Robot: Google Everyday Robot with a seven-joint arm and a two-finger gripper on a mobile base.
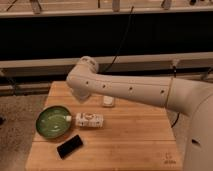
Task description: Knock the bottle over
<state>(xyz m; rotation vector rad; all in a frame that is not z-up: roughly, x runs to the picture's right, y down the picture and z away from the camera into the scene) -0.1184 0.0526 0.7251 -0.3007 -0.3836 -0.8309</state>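
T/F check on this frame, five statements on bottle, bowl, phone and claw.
1. The bottle lies on its side on the table. True.
2. The bottle's cap end points toward the green bowl. True.
3. The bottle lies inside the green bowl. False: it lies on the wood beside the bowl, cap near the rim.
4. The black phone sits at the table's far edge. False: it lies near the front edge, in front of the bowl.
5. The claw is down at the front right corner of the table. False: it sits under the bent arm, just above and behind the bottle.
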